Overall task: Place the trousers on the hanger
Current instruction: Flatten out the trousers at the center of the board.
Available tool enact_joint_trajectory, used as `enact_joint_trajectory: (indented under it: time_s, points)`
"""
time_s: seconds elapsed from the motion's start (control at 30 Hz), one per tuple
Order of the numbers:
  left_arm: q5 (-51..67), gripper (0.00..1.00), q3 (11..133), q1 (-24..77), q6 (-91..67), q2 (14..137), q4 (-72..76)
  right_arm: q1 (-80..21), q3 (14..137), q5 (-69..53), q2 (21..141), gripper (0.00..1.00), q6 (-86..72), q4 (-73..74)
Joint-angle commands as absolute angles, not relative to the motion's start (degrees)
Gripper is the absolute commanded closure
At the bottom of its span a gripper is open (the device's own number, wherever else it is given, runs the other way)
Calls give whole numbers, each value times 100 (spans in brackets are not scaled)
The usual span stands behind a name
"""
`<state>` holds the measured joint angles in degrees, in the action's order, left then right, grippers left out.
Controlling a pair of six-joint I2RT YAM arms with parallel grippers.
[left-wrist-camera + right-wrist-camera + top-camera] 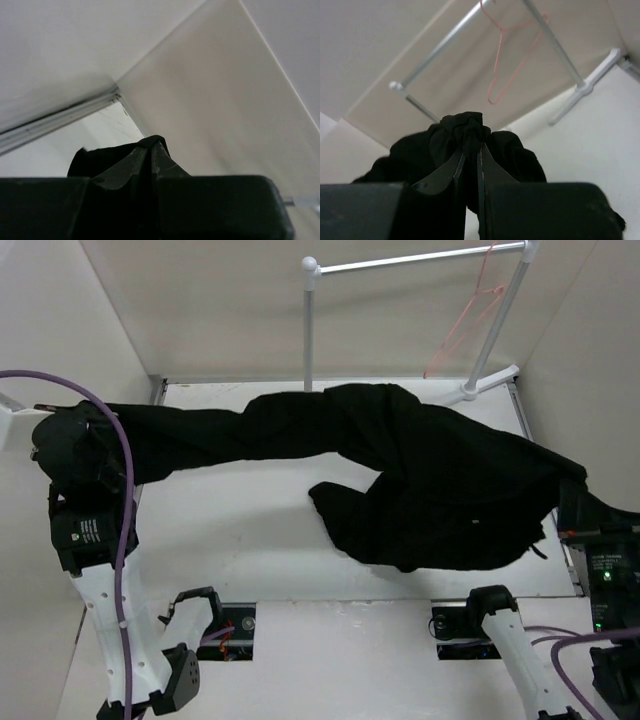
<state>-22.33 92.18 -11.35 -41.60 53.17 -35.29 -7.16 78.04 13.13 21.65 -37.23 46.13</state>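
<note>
The black trousers hang stretched in the air above the table, one leg running to the far left, the bulk bunched at the right. My left gripper is shut on the end of a trouser leg at the left edge. My right gripper is shut on a bunch of trouser cloth at the right edge. The thin pinkish-red hanger hangs from the rack's bar at the back right, also in the right wrist view, apart from both grippers.
A grey metal clothes rack with white joints stands at the back of the table, its foot at the back right. White walls close in the left, back and right sides. Bare white tabletop lies in front of the trousers.
</note>
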Motion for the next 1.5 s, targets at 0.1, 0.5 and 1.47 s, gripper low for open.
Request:
enact_joint_trajectory:
  time_s: [0.1,0.5,1.47]
  points:
    - [-3340,95,8545,-1138,-3516,5923,-3367,-979,6866,2513,2802,96,-3612,4133]
    - [-4221,97,7752,-1024,-2837,7047,-2689,390,5187,2094,3786,98,-3822,3614]
    - [-4281,96,7252,-1007,-3252,6160,-3271,-5,6092,1996,3626,96,-3727,3510]
